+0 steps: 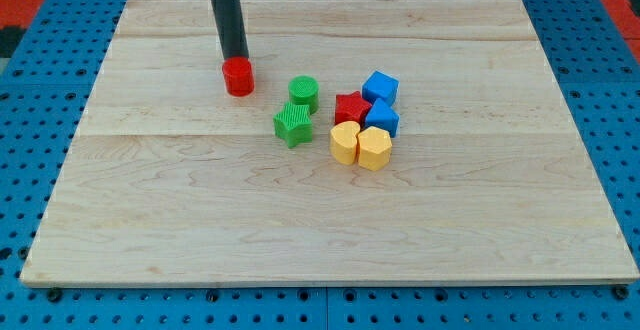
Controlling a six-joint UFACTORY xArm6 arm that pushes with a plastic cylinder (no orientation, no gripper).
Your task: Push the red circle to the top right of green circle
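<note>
The red circle (238,76) lies on the wooden board left of centre, toward the view's top. My tip (236,58) stands right behind it, touching or nearly touching its top-side edge. The green circle (304,92) lies to the right of the red circle and slightly lower, about a block's width of gap between them.
A green star (293,124) sits just below the green circle. To the right is a cluster: a red star (351,107), two blue blocks (380,87) (381,118) and two yellow blocks (344,142) (374,148). The board's (150,220) edges meet a blue pegboard.
</note>
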